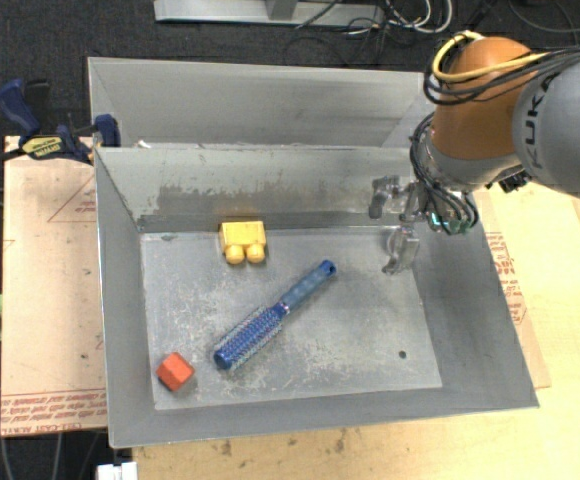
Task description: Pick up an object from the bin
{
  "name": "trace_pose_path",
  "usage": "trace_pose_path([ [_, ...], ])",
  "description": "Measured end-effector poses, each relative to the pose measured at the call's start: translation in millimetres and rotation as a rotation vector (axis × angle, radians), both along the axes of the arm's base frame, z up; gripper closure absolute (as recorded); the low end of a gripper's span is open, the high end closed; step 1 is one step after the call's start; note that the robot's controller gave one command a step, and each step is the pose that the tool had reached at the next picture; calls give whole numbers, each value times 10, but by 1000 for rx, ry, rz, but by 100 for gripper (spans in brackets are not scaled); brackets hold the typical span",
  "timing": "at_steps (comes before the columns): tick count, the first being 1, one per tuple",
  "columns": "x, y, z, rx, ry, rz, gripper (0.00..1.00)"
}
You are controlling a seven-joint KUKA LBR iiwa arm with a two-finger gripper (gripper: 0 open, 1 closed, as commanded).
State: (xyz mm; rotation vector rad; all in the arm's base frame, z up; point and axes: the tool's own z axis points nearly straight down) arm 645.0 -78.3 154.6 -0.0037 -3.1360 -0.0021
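The gripper (392, 226) hangs over bare bin (370, 358) floor, up and to the right of the blue brush (275, 313), near the brush's handle end but apart from it. It is released: its fingers (402, 251) stand apart with nothing between them. The brush lies slantwise, untouched. A yellow block (243, 240) sits above and left of the brush; a red cube (175, 371) lies just left of its bristle end.
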Motion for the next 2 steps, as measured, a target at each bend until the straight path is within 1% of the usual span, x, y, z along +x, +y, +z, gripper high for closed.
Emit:
trace_pose_path([
  [1,-36,775,-862,2,-4,247,0],
  [2,-355,1144,-844,3,-7,522,0],
])
